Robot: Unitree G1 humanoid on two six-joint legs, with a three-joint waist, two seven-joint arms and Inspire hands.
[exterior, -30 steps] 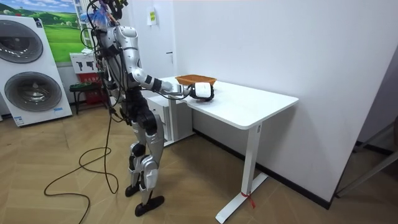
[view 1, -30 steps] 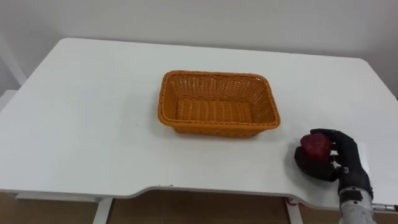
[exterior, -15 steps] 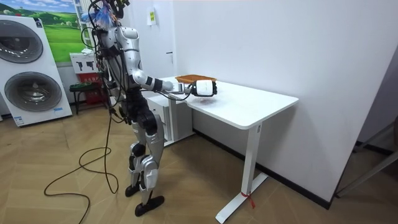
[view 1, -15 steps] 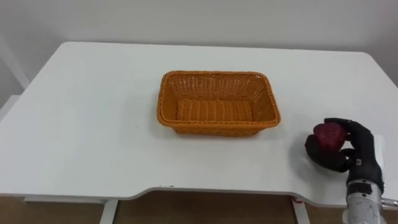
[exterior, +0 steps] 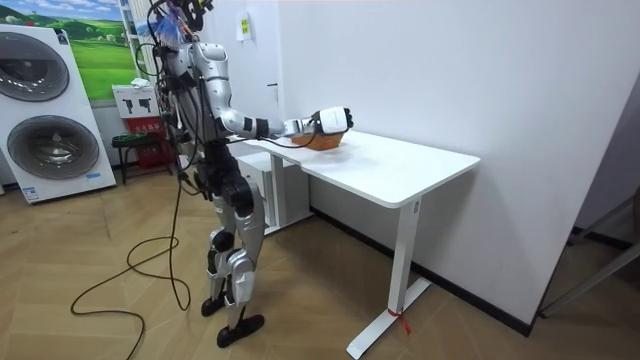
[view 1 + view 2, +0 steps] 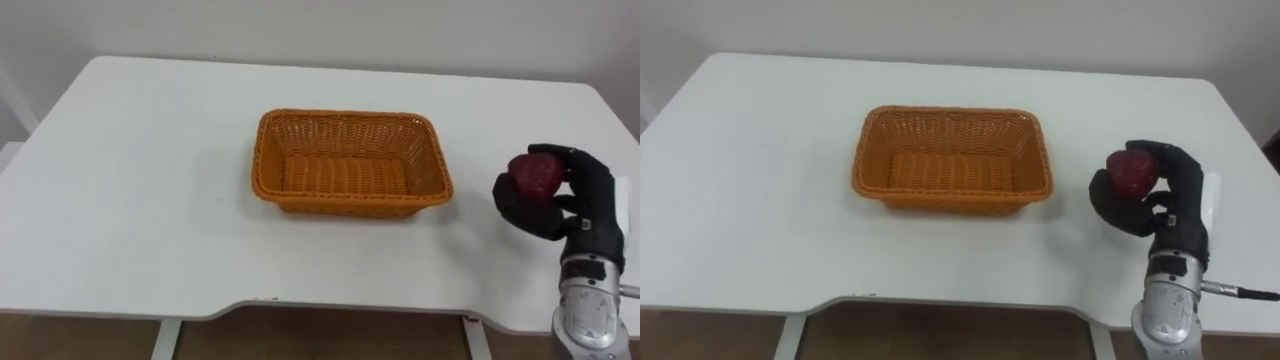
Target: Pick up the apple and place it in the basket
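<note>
A dark red apple [image 6: 535,175] [image 6: 1132,170] is held above the white table [image 6: 130,210], with my right hand [image 6: 565,200] [image 6: 1160,200] shut on it, black fingers curled round it. The hand hangs to the right of an empty orange wicker basket [image 6: 350,164] [image 6: 952,160] that stands at the table's middle. In the room view my right hand [image 5: 330,121] is raised over the table's left side, just in front of the basket [image 5: 322,141]. I stand at that side of the table.
The white wall runs behind the table's far edge. A washing machine [image 5: 50,110] stands at the room view's left, behind me. The table top [image 6: 740,200] left of the basket is bare.
My right hand has lifted the apple off the table and carried it up and slightly away from me. The basket has not moved.
</note>
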